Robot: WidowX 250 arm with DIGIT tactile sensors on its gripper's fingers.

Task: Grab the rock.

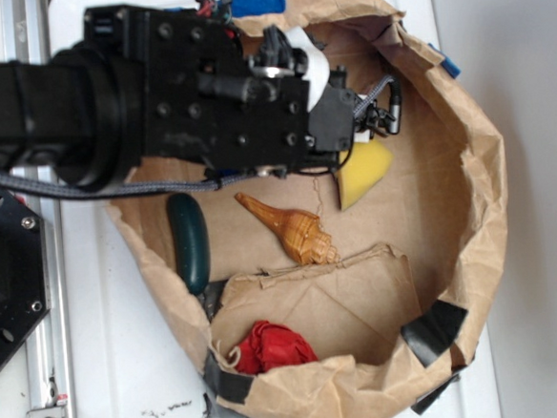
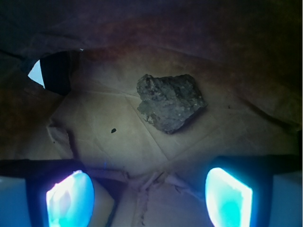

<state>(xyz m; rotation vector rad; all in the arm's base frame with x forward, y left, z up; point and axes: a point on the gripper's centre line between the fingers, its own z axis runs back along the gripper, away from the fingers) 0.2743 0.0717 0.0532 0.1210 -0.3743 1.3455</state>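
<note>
One rock [image 2: 169, 101] lies on the brown paper ahead of your gripper [image 2: 149, 191] and centred between its wide-open, empty jaws — it looks hard, rough and dense, so you should pinch across its narrower flanks, not the pointed corner.

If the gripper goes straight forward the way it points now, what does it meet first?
Most likely the rock: in the wrist view it lies ahead of the open gripper, roughly centred between the two fingers, with only bare paper bag floor before it. How far ahead is unclear.
</note>
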